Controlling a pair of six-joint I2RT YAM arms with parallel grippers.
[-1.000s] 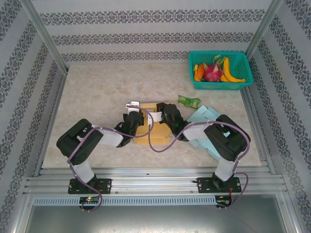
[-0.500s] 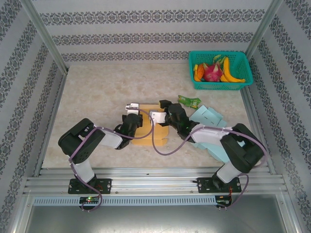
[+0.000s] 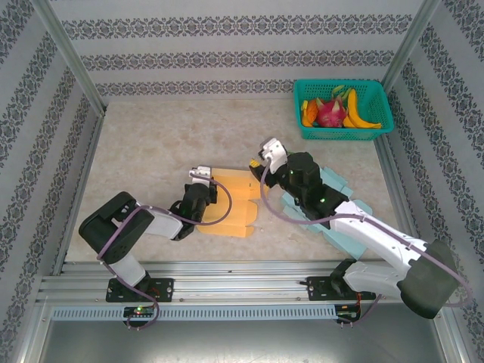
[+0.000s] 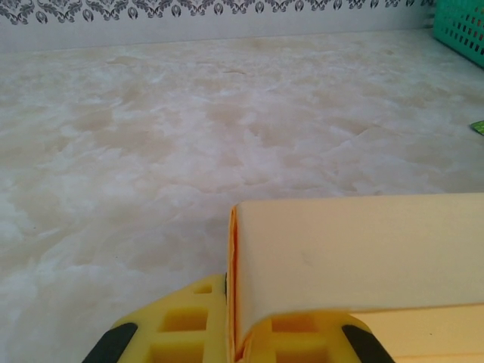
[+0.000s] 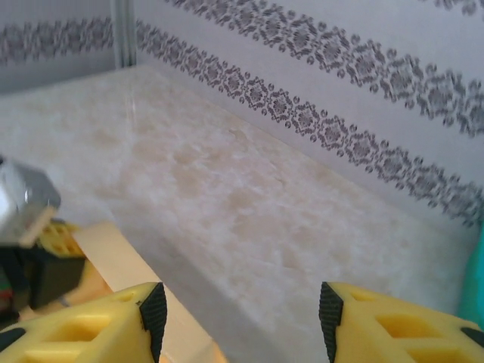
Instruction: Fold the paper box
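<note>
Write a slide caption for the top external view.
Left claw shut on the orange paper box edge; right claw open near its far corner; green fruit basket far right.

left arm [image 3: 162,219], right arm [image 3: 378,238]: black joints, white links, purple cables [image 3: 230,198]; claw fingers [image 5: 83,329] yellow with black pads

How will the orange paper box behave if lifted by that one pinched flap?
Probably floppy: the paper box is thin and only partly folded, though the flap in the left pincer stands upright. Likely light, so it may slide on the smooth table.
</note>
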